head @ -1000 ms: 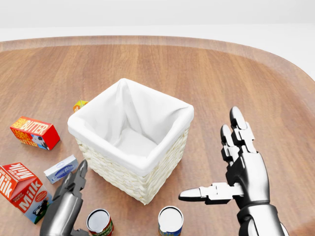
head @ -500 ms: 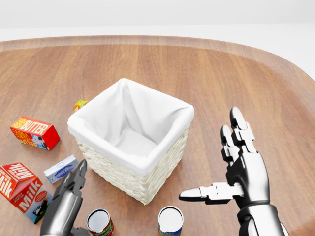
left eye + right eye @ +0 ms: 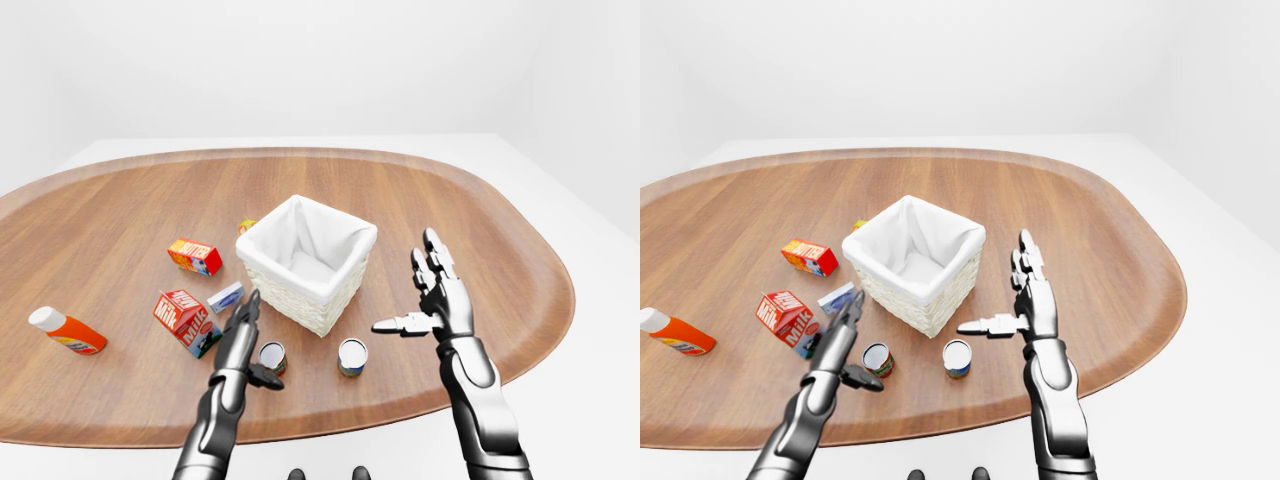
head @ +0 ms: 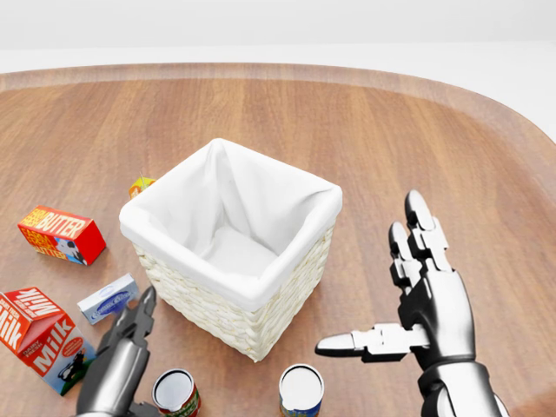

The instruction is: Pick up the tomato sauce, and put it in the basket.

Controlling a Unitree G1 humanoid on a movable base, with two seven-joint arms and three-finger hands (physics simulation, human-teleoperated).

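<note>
Square wicker basket point(image 4: 233, 261), white cloth lining, on oval wood-grain tabletop point(image 3: 480, 250). Red-labelled tomato sauce can point(image 4: 176, 393) upright, just beside left robot hand point(image 4: 122, 365), fingers spread. Right robot hand point(image 4: 417, 295) spread, apart.

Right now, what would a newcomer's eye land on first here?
The white-lined wicker basket at the table's middle, empty. Below it in the left-eye view stand two cans, with the open right hand raised at right and the left hand beside the red-labelled can.
</note>
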